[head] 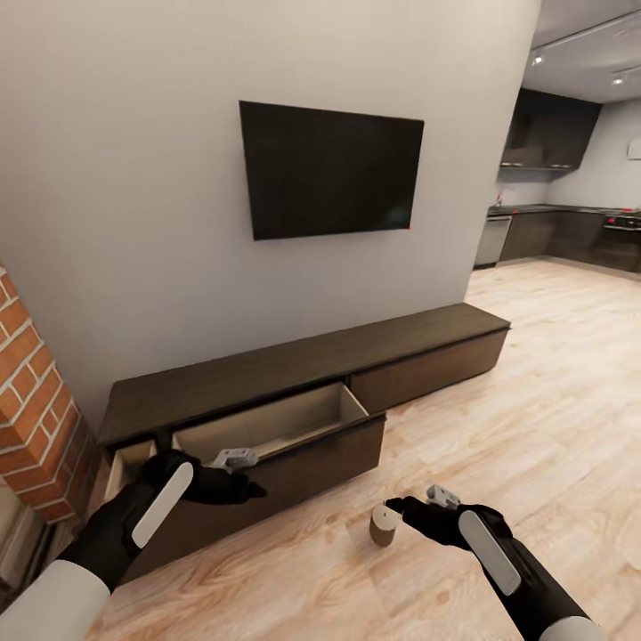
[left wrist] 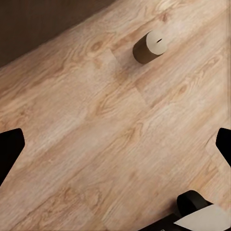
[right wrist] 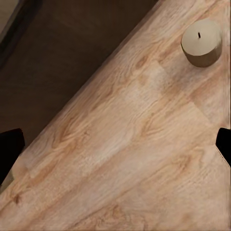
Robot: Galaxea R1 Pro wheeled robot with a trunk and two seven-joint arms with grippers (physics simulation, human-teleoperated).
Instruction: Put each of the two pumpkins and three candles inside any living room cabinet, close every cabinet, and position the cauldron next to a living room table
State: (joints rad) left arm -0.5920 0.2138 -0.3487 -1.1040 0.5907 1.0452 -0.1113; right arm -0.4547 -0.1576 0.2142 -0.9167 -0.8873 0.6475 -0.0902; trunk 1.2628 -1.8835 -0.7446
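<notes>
A wood floor [head: 499,418] runs before the cabinet [head: 294,374], whose open drawer [head: 276,423] is partly hidden by the left pincer [head: 233,459]. A candle [head: 384,526] stands just beside the right pincer [head: 425,505]. Both pincers are spread wide and empty, fingertips cut off at wrist-view edges.

Your head camera looks forward and down at the cabinet [head: 303,392] and wall from a little way back, your two wrist cameras look close down at the floor [left wrist: 110,144], both share one candle [left wrist: 150,46] [right wrist: 201,42].
</notes>
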